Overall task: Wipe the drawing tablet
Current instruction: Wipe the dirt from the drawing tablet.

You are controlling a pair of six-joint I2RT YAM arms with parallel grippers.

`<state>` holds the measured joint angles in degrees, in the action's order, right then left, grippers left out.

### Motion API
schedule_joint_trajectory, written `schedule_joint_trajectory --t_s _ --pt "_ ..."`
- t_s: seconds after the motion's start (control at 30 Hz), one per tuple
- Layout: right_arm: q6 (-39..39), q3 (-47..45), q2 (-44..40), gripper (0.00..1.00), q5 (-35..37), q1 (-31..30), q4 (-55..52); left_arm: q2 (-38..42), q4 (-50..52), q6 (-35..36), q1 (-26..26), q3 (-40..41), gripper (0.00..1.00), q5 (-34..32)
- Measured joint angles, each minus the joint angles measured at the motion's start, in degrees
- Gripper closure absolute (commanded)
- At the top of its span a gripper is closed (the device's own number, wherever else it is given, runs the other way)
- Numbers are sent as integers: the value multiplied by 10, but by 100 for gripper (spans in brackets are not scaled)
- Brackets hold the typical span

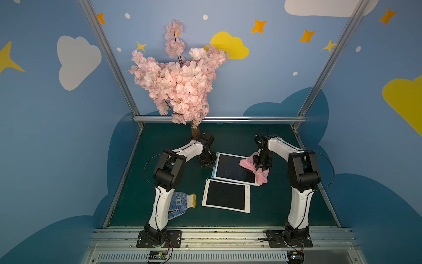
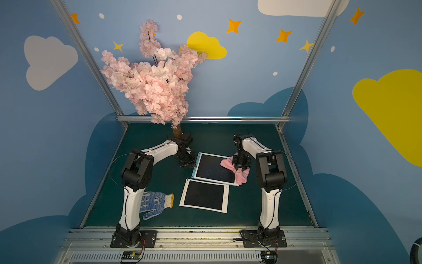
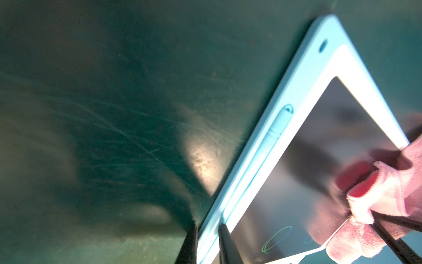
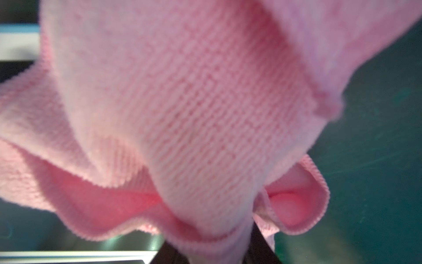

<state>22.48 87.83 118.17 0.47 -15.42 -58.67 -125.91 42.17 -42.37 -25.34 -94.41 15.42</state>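
The drawing tablet with a pale blue frame lies at mid table, with faint oval scribbles on its dark screen. My left gripper is shut on the tablet's blue left edge, one finger on each side of the rim. A pink cloth lies over the tablet's far right corner and onto the table. My right gripper is down on the cloth. A thick fold fills the gap between its parted fingers, and whether they press it does not show.
A second tablet with a white frame lies just in front of the blue one, nearly touching it. A blue-dotted work glove lies beside the left arm. A pink blossom tree stands at the back.
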Motion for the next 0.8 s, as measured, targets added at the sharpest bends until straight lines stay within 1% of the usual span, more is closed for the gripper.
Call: schedule_joint_trajectory --t_s 0.2,0.33,0.47,0.6,0.8 --pt "-2 0 2 68 5 10 -2 0 0 0 0 -1 81 0" --pt "-1 0 5 67 6 13 -5 -2 2 0 0 -3 81 0" --pt "-3 17 20 65 10 5 -21 -2 2 0 0 -3 81 0" --pt "4 25 25 66 29 -5 -31 -2 3 0 1 -4 81 0" --pt "14 22 25 67 28 -2 -31 -2 3 0 1 -4 81 0"
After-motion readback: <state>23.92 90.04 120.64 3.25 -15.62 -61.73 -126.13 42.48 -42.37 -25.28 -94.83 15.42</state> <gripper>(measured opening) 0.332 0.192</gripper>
